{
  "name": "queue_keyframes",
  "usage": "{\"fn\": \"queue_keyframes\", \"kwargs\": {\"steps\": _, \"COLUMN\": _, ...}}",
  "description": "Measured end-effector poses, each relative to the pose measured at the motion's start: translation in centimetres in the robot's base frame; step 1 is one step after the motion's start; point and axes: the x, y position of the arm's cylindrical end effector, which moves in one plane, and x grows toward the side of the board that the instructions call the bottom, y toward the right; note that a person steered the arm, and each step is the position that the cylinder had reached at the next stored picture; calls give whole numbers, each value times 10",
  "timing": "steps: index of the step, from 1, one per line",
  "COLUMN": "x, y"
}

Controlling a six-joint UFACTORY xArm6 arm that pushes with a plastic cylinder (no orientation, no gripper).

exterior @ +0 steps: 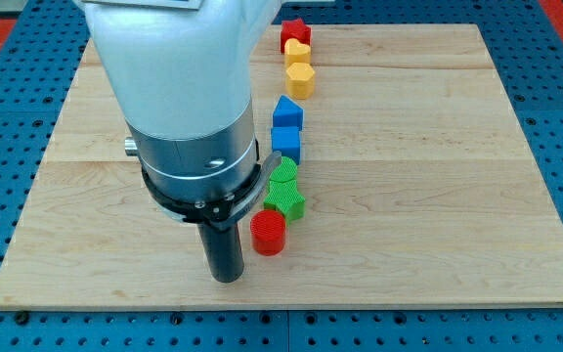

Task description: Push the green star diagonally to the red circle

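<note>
The green star (285,201) lies on the wooden board (438,196) just below the centre, touching the red circle (268,234), a short red cylinder, at its lower left. A second green block (283,173) sits right above the star. My tip (226,278) is on the board just left of and slightly below the red circle, a small gap apart. The arm's wide white and grey body hides the board above and left of the tip.
A column of blocks runs up from the green ones: two blue blocks (286,142) (287,112), a yellow hexagon (300,79), a yellow block (297,52) and a red star (293,32) at the board's top edge. Blue pegboard surrounds the board.
</note>
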Motion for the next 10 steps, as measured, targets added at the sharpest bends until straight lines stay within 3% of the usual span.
{"fn": "queue_keyframes", "kwargs": {"steps": 4, "x": 1, "y": -6}}
{"fn": "queue_keyframes", "kwargs": {"steps": 5, "x": -14, "y": 17}}
{"fn": "queue_keyframes", "kwargs": {"steps": 7, "x": -93, "y": 77}}
{"fn": "queue_keyframes", "kwargs": {"steps": 9, "x": -146, "y": 149}}
{"fn": "queue_keyframes", "kwargs": {"steps": 10, "x": -161, "y": 114}}
